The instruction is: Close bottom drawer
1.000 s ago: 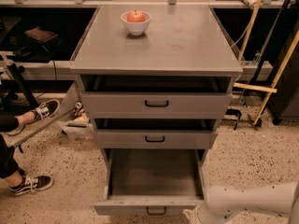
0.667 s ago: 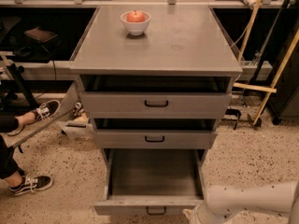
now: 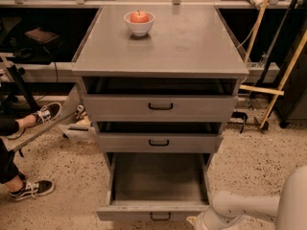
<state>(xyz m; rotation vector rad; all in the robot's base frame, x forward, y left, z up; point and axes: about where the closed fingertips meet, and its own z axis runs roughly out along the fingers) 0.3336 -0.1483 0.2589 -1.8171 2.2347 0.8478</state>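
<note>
Camera view: grey metal table point(image 3: 192, 42) with three stacked drawers, seen from the front and above. White bowl point(image 3: 139, 27) sits on the table top near the back left, with a red apple point(image 3: 139, 17) in it. Top drawer point(image 3: 160, 107) is pulled out a little, a dark gap showing above its front; black handle in the middle. Middle drawer point(image 3: 159, 142) is also slightly out, with a small black loop handle. Bottom drawer point(image 3: 158, 178) is the lowest of the three and pulled far out toward the camera; its plain grey tray is open to view, and its front with the handle point(image 3: 160, 217) sits at the bottom edge of the frame. White robot arm point(image 3: 249, 206) comes in from the lower right corner, low over the floor. Gripper point(image 3: 194, 221) is at the bottom edge, just beside the right end of the bottom drawer's front; contact cannot be told, and open or closed cannot be told either. Speckled floor point(image 3: 259, 157) all round. At left, a person's legs with two black-and-white sneakers: one point(image 3: 45, 113) up near the table's left side, the other point(image 3: 31, 188) lower left. Wooden poles point(image 3: 283, 75) lean at the right, close beside the table.
</note>
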